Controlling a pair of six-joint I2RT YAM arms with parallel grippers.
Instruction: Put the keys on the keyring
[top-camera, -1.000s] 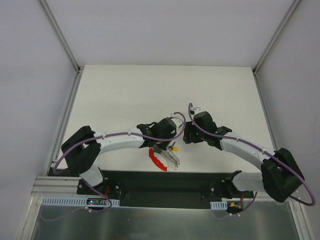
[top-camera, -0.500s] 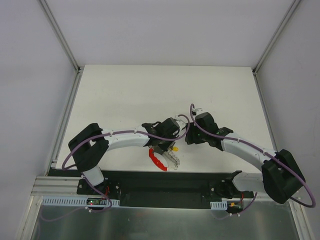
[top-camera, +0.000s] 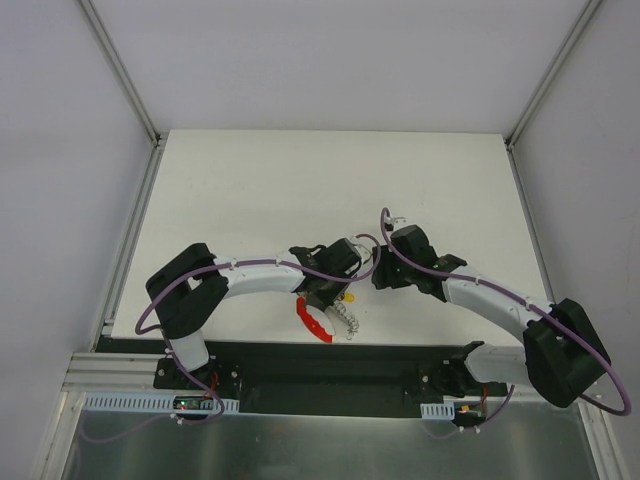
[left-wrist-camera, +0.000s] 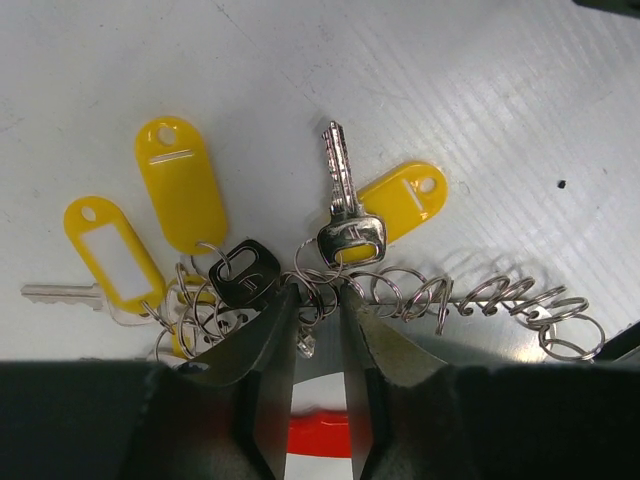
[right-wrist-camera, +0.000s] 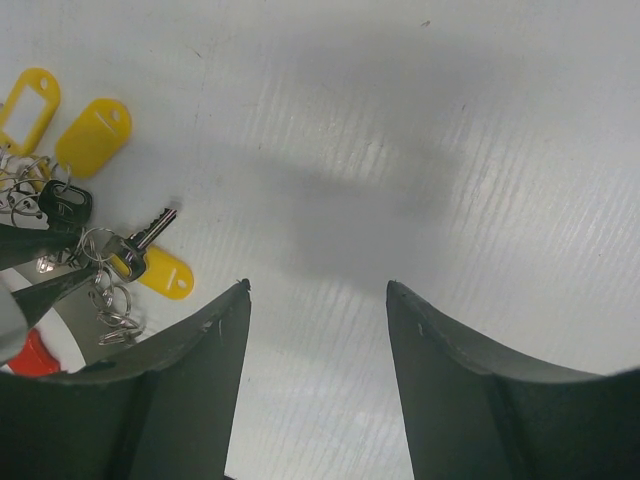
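Observation:
The keyring (left-wrist-camera: 320, 275) is a bunch of silver rings with a ring chain (left-wrist-camera: 480, 300) trailing right and a red band (left-wrist-camera: 320, 435) below it. A silver key (left-wrist-camera: 343, 200), a second silver key (left-wrist-camera: 60, 292), a black-headed key (left-wrist-camera: 245, 275) and yellow tags (left-wrist-camera: 180, 190) fan out from it. My left gripper (left-wrist-camera: 315, 292) is pinched narrowly on the ring bunch on the table. In the top view the left gripper (top-camera: 325, 292) stands over the red band (top-camera: 313, 322). My right gripper (right-wrist-camera: 317, 287) is open and empty, above bare table to the right of the keys (right-wrist-camera: 150, 262).
The white table (top-camera: 300, 190) has grey walls on three sides. A black base strip (top-camera: 330, 365) runs along the near edge right in front of the keyring. The two wrists are close together near the table's front middle.
The left arm's elbow has swung to the right and its gripper has lowered slightly over the key bunch. The right arm has barely moved.

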